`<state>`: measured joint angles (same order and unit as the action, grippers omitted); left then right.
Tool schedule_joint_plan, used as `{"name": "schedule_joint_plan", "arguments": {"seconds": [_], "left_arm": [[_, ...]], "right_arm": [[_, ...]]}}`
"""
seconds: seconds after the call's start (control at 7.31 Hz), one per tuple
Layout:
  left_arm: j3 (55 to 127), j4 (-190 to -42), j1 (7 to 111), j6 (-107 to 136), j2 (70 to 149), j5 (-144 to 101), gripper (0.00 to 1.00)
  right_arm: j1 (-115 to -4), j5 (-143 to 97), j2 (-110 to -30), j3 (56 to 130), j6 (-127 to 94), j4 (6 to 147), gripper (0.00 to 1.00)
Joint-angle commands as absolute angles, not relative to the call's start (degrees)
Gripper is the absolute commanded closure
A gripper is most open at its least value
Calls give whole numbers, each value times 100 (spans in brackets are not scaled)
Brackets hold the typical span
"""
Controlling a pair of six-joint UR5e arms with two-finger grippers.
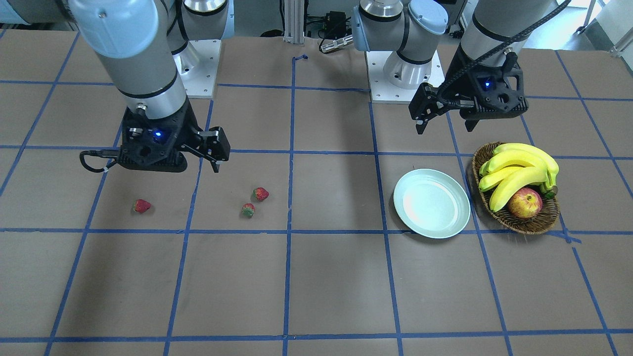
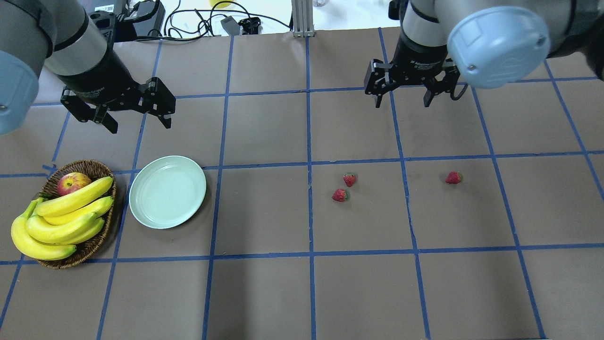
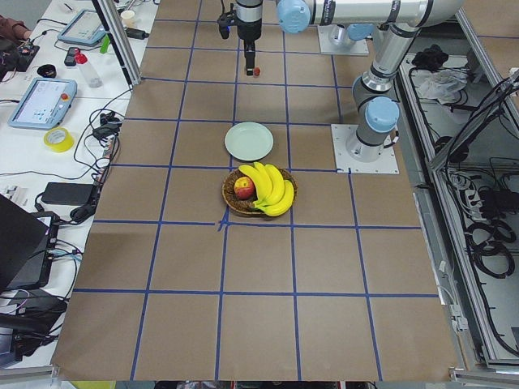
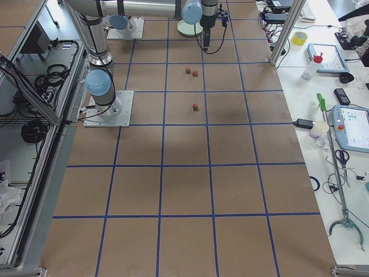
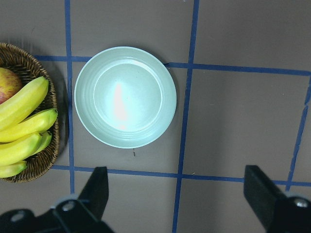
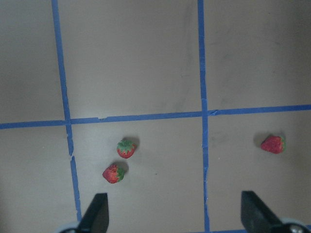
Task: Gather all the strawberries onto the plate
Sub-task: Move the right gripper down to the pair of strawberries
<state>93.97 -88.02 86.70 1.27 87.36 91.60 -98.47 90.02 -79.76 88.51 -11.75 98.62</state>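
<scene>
Both the left end effector and right end effector hang released above the table, fingers spread, gripping nothing. Strawberries lie on it, two close together, one off alone, all well apart from the plate just beside the basket.

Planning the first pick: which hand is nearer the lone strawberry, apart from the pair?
Right. The right hand hovers near the lone strawberry; the left hand hangs far off across the table, by the plate.
</scene>
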Motion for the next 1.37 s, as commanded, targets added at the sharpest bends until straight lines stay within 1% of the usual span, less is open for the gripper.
{"name": "schedule_joint_plan", "arguments": {"seconds": [0.0,0.27,0.55,0.68,0.96,1.09,1.23], "left_arm": [[9404,-8807,8666,123,8763,9184,0],[9396,-8807,8666,123,8745,9158,0],[9413,-8807,8666,123,8728,9158,0],[9465,-8815,8675,114,8693,9193,0],[9492,-8815,8675,123,8684,9176,0],[9492,-8815,8675,123,8684,9176,0],[9492,-8815,8675,123,8684,9184,0]], "right_arm": [[-10421,9009,-7394,9007,-2217,10377,8],[-10616,8991,-7094,9918,-2730,11629,6],[-10687,8930,-6979,10719,-2944,12476,8],[-10705,8738,-6822,10853,-3118,12567,12],[-10810,8719,-6672,10950,-3164,12577,15],[-10811,8719,-6654,10942,-3164,12603,21],[-10811,8727,-6636,10942,-3155,12604,39]]}}
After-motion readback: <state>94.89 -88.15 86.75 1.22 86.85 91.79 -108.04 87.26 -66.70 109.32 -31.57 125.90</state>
